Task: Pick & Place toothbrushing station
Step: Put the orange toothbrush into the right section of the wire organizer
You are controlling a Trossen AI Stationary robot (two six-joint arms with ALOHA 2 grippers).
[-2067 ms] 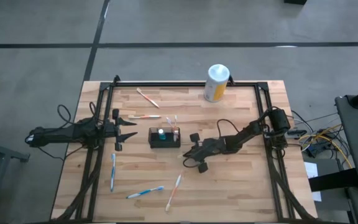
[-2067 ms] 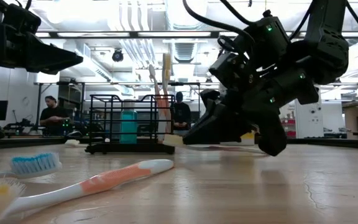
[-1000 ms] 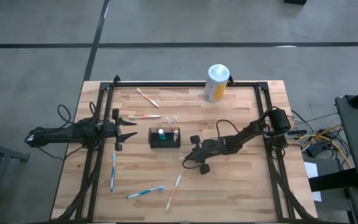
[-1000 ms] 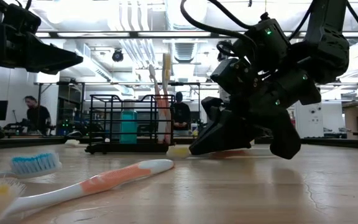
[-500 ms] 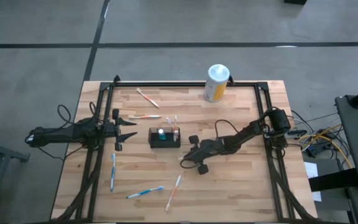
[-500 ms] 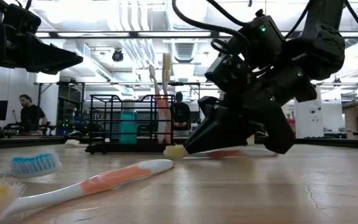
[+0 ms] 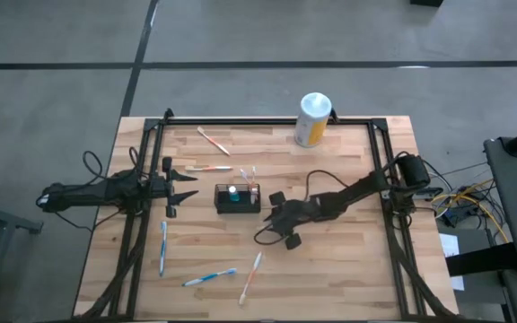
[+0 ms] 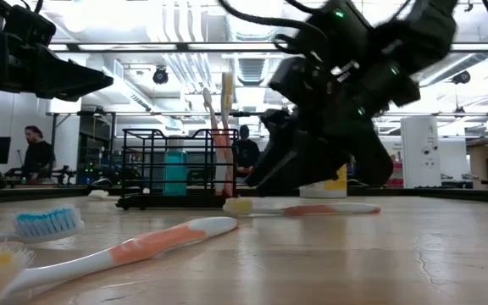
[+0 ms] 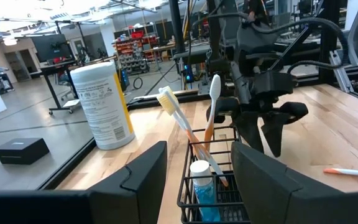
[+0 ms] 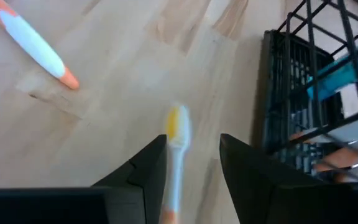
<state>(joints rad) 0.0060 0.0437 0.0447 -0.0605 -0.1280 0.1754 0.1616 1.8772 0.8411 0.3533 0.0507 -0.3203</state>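
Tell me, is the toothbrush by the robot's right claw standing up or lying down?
Lying down. The toothbrush rests flat on the table below the right gripper.

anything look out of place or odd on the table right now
Mostly loose toothbrushes scattered flat on the table rather than standing in the wire basket. One yellow-headed toothbrush lies just beside the basket, under the right gripper, whose jaws are apart. Nothing looks spilled or damaged.

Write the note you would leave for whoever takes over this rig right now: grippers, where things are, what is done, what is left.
Right gripper: open, above a yellow-bristled toothbrush lying on the table, holding nothing.
Left gripper: open, empty, waiting left of the basket.
Done: two toothbrushes and a blue tube stand in the basket.
Left: the yellow-bristled one plus five more loose toothbrushes around the table.
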